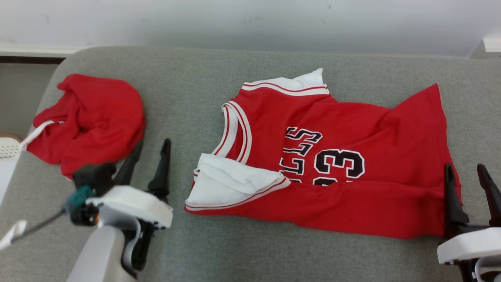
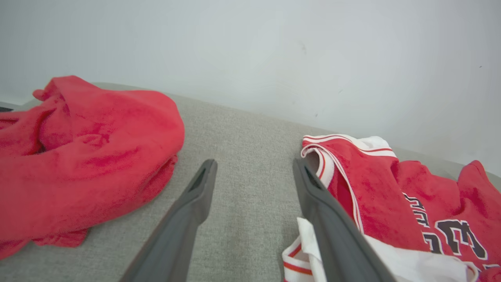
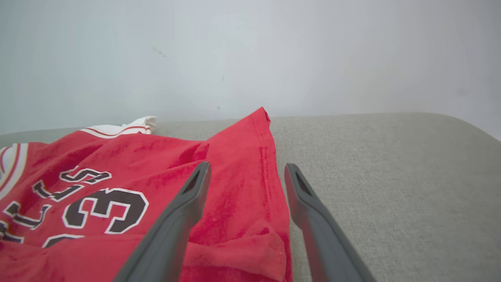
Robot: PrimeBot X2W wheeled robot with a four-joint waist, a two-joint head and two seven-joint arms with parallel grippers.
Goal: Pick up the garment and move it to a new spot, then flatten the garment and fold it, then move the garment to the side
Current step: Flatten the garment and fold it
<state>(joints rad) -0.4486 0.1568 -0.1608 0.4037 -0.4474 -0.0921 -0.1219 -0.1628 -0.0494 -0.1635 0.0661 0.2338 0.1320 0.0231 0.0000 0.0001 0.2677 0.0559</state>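
Jersey [image 1: 352, 117] lies spread on the gray cushion [image 1: 235, 243], its near long edge folded over. Both hands are open and empty: the left gripper [image 1: 150, 147] just left of the jersey, the right gripper [image 1: 464, 168] at its right end. I think more folds and the move aside are left.
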